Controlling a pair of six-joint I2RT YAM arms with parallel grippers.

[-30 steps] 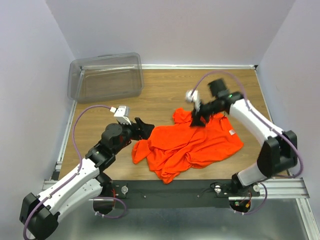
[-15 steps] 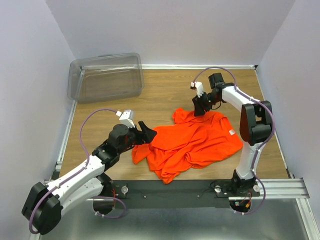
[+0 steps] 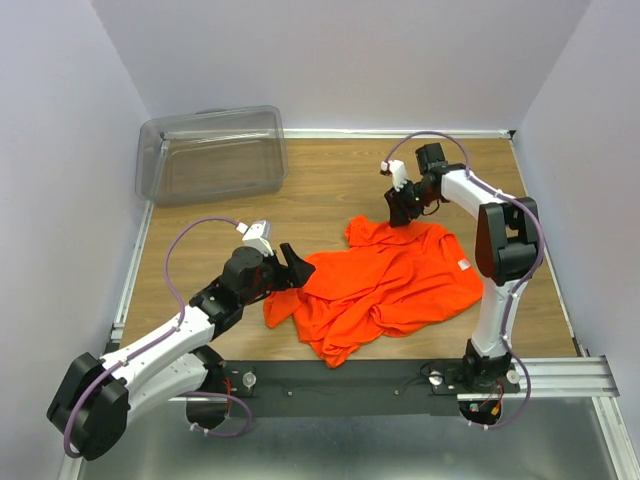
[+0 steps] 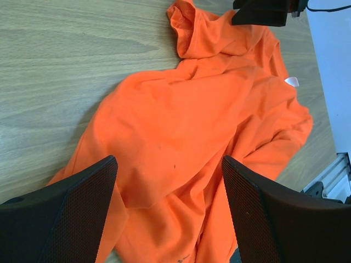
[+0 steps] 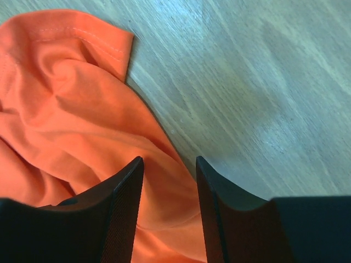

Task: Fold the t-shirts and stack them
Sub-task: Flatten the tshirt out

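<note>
Orange t-shirt is lying crumpled mid-frame; left gripper is hanging wide open, empty; right gripper, approx. half open, empty, is probably risking grabbing bunched layers.

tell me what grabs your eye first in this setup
A crumpled bright orange fabric t-shirt lies mid-table on the brown wooden tabletop, its small white tag showing on the right. Both arms reach toward it with jaws apart: the left arm at its near-left side, the right arm at its far edge. A clear plastic bin sits in the far-left corner.
</note>
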